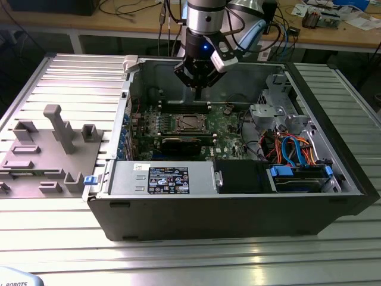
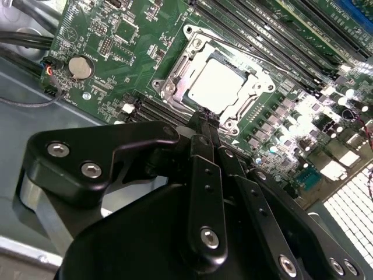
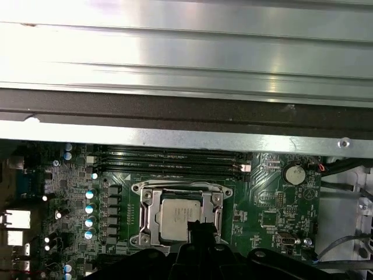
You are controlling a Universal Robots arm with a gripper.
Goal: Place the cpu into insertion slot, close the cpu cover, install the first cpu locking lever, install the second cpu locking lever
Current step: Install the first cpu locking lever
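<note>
1. The gripper (image 1: 199, 89) is held above the green motherboard (image 1: 229, 128), its fingers (image 2: 205, 125) pressed together and empty.
2. The cpu (image 2: 217, 86) is seated in the insertion slot (image 3: 182, 216).
3. The cpu cover (image 2: 250, 108) is closed flat around it.

The cpu (image 2: 215, 86) shows a silver-grey top inside the silvery cpu cover (image 2: 175, 79), on a green circuit board (image 2: 122, 35) dotted with pale blue capacitors (image 3: 90, 207). The hand (image 1: 198, 88) is black. The computer case (image 1: 238, 217) is dark grey, and blue and orange cables (image 1: 292, 146) run inside it.
</note>
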